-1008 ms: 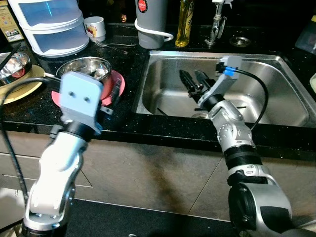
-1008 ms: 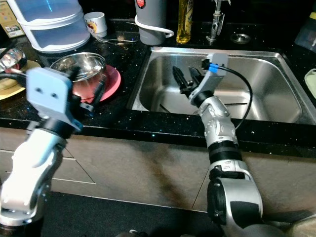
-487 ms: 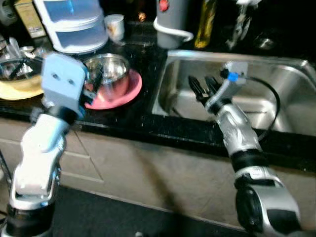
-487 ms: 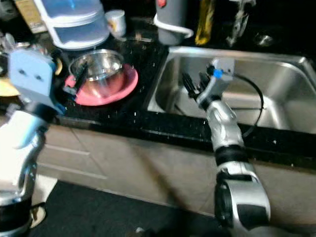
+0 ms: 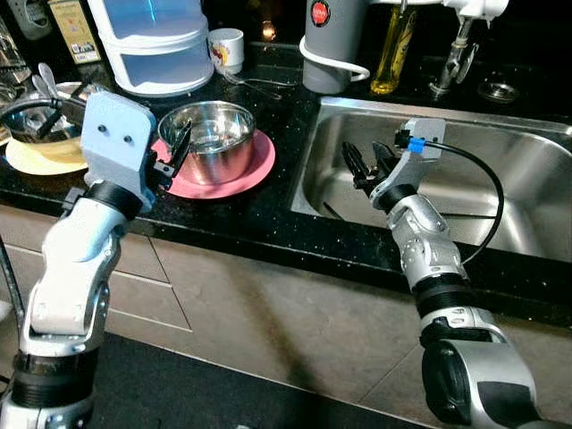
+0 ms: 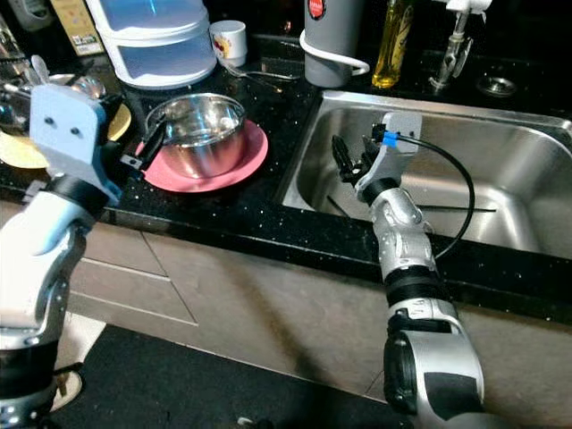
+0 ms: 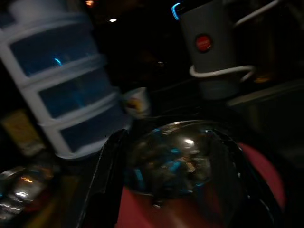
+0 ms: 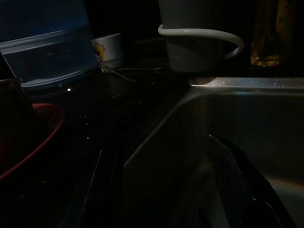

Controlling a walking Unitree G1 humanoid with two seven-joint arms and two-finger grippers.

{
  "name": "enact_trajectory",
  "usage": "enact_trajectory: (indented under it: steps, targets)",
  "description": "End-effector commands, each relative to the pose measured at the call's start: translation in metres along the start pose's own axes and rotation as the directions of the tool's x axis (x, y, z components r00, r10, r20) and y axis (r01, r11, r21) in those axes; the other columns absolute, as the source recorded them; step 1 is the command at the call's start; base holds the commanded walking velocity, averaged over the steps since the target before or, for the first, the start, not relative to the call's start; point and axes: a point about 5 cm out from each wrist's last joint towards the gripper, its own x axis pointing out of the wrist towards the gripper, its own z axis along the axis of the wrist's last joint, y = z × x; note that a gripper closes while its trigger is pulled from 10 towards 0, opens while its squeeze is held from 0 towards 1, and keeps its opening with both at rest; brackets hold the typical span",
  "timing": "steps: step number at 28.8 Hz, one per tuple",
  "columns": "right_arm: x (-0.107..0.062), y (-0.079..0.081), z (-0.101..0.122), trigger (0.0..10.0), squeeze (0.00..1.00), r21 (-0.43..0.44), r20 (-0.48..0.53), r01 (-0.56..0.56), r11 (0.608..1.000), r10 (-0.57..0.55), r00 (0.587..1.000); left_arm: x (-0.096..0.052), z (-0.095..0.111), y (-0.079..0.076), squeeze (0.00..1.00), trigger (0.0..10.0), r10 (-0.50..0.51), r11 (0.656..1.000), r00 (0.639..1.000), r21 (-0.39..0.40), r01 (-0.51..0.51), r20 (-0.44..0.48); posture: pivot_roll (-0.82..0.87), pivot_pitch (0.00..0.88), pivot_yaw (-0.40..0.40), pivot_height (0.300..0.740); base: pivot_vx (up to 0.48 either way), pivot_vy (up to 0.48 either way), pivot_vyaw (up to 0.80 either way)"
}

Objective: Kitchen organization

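We stand before a black speckled bench with a steel sink set into it and a tap behind. Below us run grey cabinet fronts and a dark floor; the back is dim.

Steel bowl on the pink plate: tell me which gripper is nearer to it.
Left. The left gripper is open right beside the steel bowl on the pink plate; the right gripper is over the sink, well apart.
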Motion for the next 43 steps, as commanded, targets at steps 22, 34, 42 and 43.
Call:
enact_trajectory:
  steps: [22, 34, 42, 43]
  targets:
    - [-0.026, -0.003, 0.004, 10.0, 0.0, 0.12, 0.158, -0.048, 0.992, 0.029, 0.987, -0.003, -0.037, -0.006, 0.0, 10.0, -0.105, 0.953, 0.994, -0.282, 0.109, 0.029, -0.01, 0.046, -0.04, 0.74, 0.0, 0.0, 0.0]
    - [-0.055, 0.015, 0.036, 10.0, 0.0, 0.451, 0.433, -0.28, 0.847, 0.067, 0.899, 0.001, -0.034, -0.009, 0.0, 10.0, -0.137, 0.952, 0.989, -0.268, 0.147, 0.055, -0.02, 0.069, -0.002, 0.74, 0.0, 0.0, 0.0]
    - [-0.094, 0.042, 0.04, 10.0, 0.0, 0.496, 0.492, -0.684, 0.534, 0.476, 0.729, 0.004, -0.031, -0.009, 0.0, 10.0, -0.137, 0.953, 0.988, -0.265, 0.15, 0.068, -0.03, 0.066, -0.005, 0.74, 0.0, 0.0, 0.0]
    - [-0.094, 0.042, 0.04, 10.0, 0.0, 0.496, 0.492, -0.684, 0.534, 0.476, 0.729, 0.004, -0.031, -0.009, 0.0, 10.0, -0.137, 0.953, 0.988, -0.265, 0.15, 0.068, -0.03, 0.066, -0.005, 0.74, 0.0, 0.0, 0.0]
